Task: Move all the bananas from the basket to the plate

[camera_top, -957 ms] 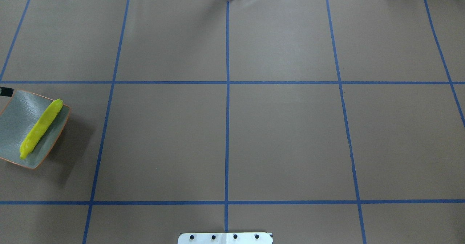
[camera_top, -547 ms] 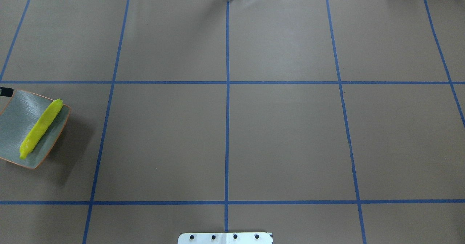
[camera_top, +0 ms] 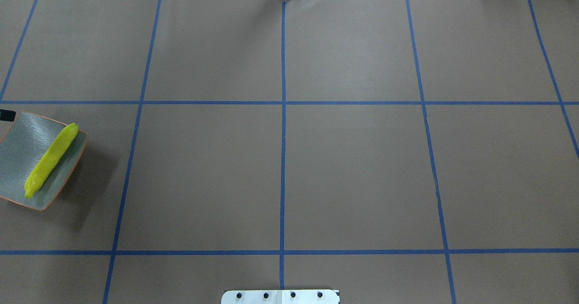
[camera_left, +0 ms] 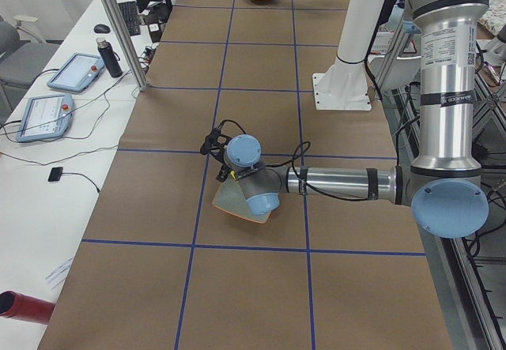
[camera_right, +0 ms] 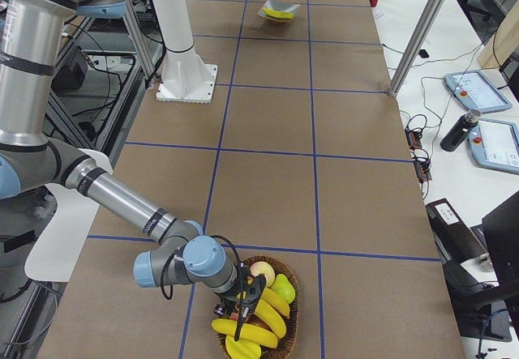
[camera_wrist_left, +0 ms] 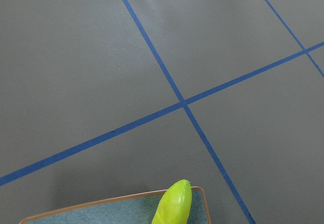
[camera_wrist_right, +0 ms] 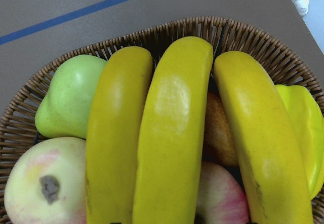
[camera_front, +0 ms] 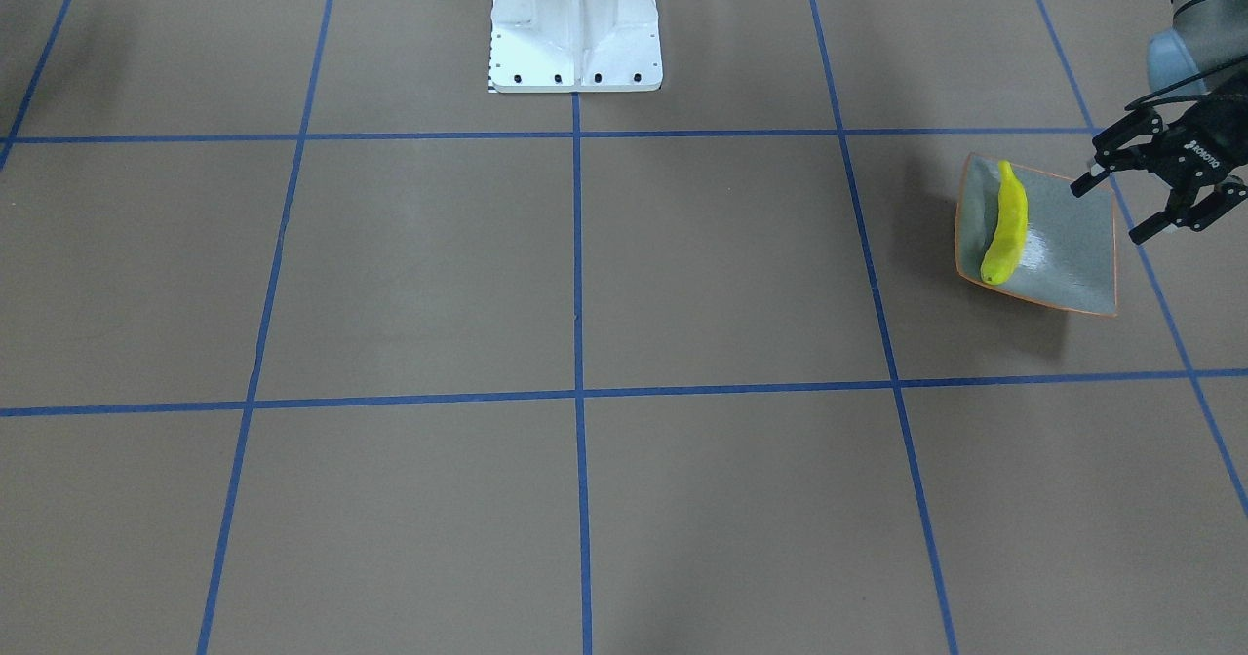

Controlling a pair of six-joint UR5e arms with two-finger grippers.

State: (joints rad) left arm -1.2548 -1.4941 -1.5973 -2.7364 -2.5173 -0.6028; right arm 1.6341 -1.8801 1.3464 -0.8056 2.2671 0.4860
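Exterior front-facing view shows the left claw [camera_front: 1107, 212] at the robot's left end of the table [camera_front: 682, 275], its two black fingers spread wide with nothing between them. It sits at the outer edge of the plate [camera_front: 1068, 255], and from here I cannot tell whether a fingertip touches the orange rim. One greenish-yellow banana [camera_front: 1005, 223] lies flat on the plate along the side away from the claw, so a bare stretch of grey-green dish separates the two. In the left wrist view only the banana's tip and a corner of the plate show at the bottom, over the blue tape lines. At the opposite end of the table, well apart from the plate, the exterior right view shows the right claw [camera_right: 243, 306] low over the wicker basket [camera_right: 293, 310], right among the fruit. Its fingers are small and dark there, so I cannot tell whether they are parted or closed. The right wrist view looks straight down on three yellow bananas [camera_wrist_right: 172, 133] lying side by side across the basket, with a green pear [camera_wrist_right: 68, 100] and an apple [camera_wrist_right: 40, 183] beside them
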